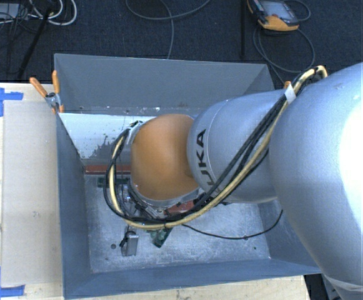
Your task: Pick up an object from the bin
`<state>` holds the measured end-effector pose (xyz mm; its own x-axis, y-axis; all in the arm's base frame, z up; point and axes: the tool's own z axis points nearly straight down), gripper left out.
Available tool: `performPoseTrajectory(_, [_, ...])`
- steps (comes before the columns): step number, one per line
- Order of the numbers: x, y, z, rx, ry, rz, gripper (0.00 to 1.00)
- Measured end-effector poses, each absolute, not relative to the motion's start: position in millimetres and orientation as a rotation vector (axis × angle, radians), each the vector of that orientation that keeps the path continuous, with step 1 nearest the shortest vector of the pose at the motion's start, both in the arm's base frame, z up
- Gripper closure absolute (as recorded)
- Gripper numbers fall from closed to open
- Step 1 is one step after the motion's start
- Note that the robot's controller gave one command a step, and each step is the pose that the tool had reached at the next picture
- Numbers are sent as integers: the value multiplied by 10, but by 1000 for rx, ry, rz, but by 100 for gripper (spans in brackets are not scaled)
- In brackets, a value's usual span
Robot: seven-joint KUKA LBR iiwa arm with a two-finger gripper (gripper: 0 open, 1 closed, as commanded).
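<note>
Nearest me, the big silver arm (306, 155) sweeps in from 3 o'clock and hangs over the grey bin (169, 80). Its orange cover (159, 155) and looped cables (114, 186) hide most of the gripper (142, 220). Whether that gripper is spread or pressed together I cannot tell. Just below it, at 7 o'clock on the bin floor, lies a small grey blocky piece (129, 242). A small green piece (161, 236) sits just beside that, toward 6 o'clock.

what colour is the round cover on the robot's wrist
Orange. The wrist cover shows best in the camera view.
</note>
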<state>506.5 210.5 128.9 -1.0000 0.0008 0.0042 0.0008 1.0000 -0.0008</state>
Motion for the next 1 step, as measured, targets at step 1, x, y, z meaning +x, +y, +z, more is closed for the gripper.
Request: performPoseTrajectory(1, [5072,2098,1293,-4,-3139,1,0])
